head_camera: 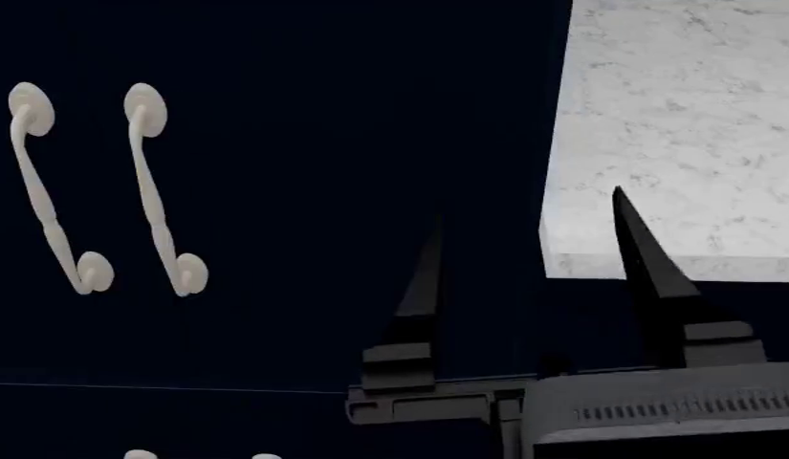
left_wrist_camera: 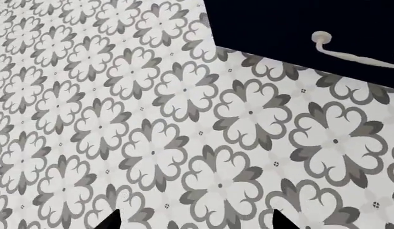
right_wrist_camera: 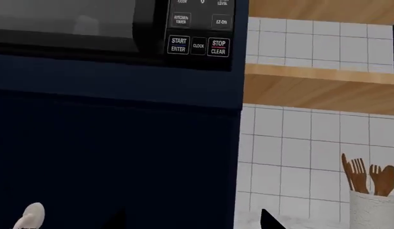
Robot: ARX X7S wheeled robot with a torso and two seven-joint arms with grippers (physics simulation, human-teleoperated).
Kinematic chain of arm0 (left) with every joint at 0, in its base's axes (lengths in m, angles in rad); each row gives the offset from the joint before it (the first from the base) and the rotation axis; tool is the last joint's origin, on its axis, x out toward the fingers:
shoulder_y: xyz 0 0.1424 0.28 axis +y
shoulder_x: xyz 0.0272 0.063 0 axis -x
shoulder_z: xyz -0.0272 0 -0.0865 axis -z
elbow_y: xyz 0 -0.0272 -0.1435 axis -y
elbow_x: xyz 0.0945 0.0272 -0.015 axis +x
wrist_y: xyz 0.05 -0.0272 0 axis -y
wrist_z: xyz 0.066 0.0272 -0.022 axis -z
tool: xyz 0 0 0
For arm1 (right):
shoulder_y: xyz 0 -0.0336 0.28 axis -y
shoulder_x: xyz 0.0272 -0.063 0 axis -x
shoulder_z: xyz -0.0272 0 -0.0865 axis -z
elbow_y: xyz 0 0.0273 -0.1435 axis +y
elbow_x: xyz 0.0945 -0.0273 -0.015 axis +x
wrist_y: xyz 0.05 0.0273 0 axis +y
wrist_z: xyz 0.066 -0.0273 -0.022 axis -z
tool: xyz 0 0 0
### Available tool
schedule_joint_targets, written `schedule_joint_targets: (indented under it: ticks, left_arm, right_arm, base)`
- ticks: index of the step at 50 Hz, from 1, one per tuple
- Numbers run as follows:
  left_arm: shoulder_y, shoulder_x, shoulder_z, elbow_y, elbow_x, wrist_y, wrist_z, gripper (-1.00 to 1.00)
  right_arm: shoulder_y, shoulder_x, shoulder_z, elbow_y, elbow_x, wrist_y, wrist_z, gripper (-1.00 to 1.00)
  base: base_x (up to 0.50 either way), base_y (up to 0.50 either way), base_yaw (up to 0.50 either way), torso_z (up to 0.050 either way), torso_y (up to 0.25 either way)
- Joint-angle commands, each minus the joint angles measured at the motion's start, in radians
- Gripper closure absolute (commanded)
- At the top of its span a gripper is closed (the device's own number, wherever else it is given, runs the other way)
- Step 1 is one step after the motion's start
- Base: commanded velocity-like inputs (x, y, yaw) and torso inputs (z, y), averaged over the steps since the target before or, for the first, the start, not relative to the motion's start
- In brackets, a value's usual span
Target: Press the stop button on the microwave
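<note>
You are reaching up: your right gripper (head_camera: 528, 244) is open, so lift it to the STOP/CLEAR button (right_wrist_camera: 218, 46).

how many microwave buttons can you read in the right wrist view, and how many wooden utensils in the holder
Legible black microwave keypad buttons: 5 (STOP/CLEAR, START/ENTER, CLOCK, KITCHEN TIMER, EZ-ON)
Brown wooden utensils in the white holder: 4 (fork-like, spoon)
Total: 9
</note>
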Motion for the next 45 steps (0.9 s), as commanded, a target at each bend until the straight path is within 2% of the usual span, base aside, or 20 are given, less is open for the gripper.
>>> schedule_joint_targets:
  ticks: [1,7,10,21,27,29,45]
  left_arm:
    - [0.083,-0.012,-0.112,-0.066,0.026,-0.087,-0.030,-1.00]
    - [0.083,-0.012,-0.112,-0.066,0.026,-0.087,-0.030,-1.00]
    - [0.083,-0.012,-0.112,-0.066,0.026,-0.087,-0.030,-1.00]
    - [0.083,-0.012,-0.112,-0.066,0.026,-0.087,-0.030,-1.00]
    - [0.083,-0.012,-0.112,-0.066,0.026,-0.087,-0.030,-1.00]
    - [0.083,-0.012,-0.112,-0.066,0.026,-0.087,-0.030,-1.00]
    - [0.083,-0.012,-0.112,-0.066,0.026,-0.087,-0.030,-1.00]
  right_arm:
    - [0.129,0.051,0.007,-0.118,0.092,0.112,0.083,-1.00]
    - [0.311,0.398,-0.133,-0.118,0.538,0.035,0.579,-1.00]
    - [0.378,0.447,-0.167,-0.116,0.613,0.023,0.663,-1.00]
    - [0.688,0.467,-0.131,-0.104,0.848,0.147,0.790,-1.00]
    - [0.877,0.442,-0.106,-0.025,0.946,0.225,0.818,-1.00]
    - [0.964,0.420,-0.127,0.049,0.945,0.250,0.794,-1.00]
    - [1.254,0.308,-0.288,0.478,0.795,0.250,0.620,-1.00]
  base:
    - [0.00,0.00,0.00,0.000,0.000]
    - [0.00,0.00,0.00,0.000,0.000]
    - [0.00,0.00,0.00,0.000,0.000]
    - [0.00,0.00,0.00,0.000,0.000]
    - [0.00,0.00,0.00,0.000,0.000]
    - [0.00,0.00,0.00,0.000,0.000]
    - [0.00,0.00,0.00,0.000,0.000]
